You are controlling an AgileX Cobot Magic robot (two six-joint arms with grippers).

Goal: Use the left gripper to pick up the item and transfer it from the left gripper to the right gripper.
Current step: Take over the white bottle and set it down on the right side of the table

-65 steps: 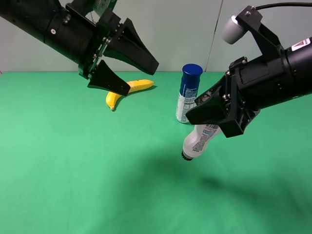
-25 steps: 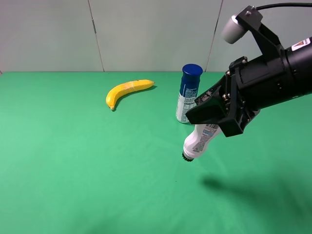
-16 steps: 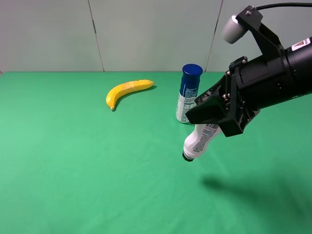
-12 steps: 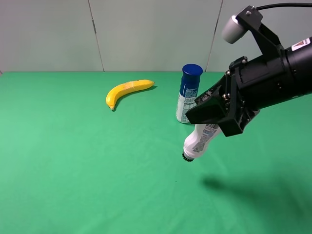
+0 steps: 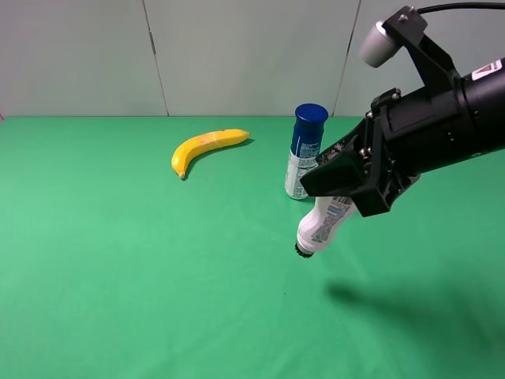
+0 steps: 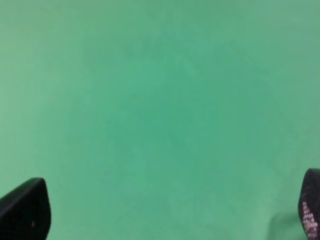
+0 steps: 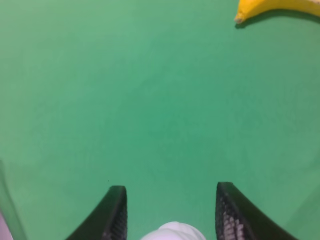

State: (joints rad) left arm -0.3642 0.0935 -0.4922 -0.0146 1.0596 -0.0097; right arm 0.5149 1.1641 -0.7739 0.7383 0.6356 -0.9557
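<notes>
The right gripper [image 5: 347, 185] is pinching the white bottle [image 5: 319, 229] aloft over the green table [image 5: 118, 260], black cap [image 5: 302, 252] slanting down-left, while the left gripper [image 6: 167, 207], spread wide and empty, is facing only bare cloth.

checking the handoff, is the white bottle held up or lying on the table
Held up, tilted cap-down: the right gripper clamps the bottle above the green table.
</notes>
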